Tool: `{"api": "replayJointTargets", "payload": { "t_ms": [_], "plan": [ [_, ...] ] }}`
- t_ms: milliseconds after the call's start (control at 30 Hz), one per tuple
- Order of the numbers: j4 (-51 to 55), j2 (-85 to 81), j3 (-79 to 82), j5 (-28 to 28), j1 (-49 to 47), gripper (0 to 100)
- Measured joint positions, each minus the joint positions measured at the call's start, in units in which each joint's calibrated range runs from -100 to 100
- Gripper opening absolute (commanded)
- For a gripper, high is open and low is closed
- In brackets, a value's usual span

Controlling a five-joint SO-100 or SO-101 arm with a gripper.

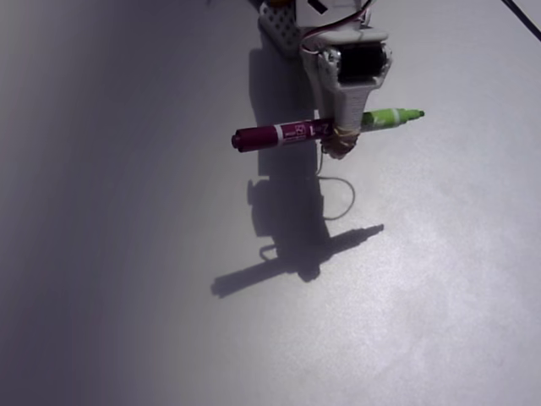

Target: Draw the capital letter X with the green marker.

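I see the marker [292,132] lying crosswise in the gripper [340,149], maroon end left, green tip right, clamped near its middle and raised off the table [127,279]; its shadow falls well below.

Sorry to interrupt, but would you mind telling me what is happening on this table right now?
The arm's end effector is clamped on the green marker, holding it roughly level above the grey table, green tip pointing right in the fixed view. Its shadow falls well below it, so the marker looks lifted clear. The thin curved line on the surface beneath is the shadow of the arm's cable; no finished X is visible.
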Motion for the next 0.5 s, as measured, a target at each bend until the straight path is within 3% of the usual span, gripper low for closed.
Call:
{"api": "replayJointTargets", "payload": {
  "t_ms": [167,267,500],
  "plan": [
    [0.62,6.33,-19.77,5.23,3.42,1],
    [-2.41,6.33,-22.13,9.91,5.91,1],
    [-26.82,7.19,-12.42,24.71,25.48,1]
  ]
}}
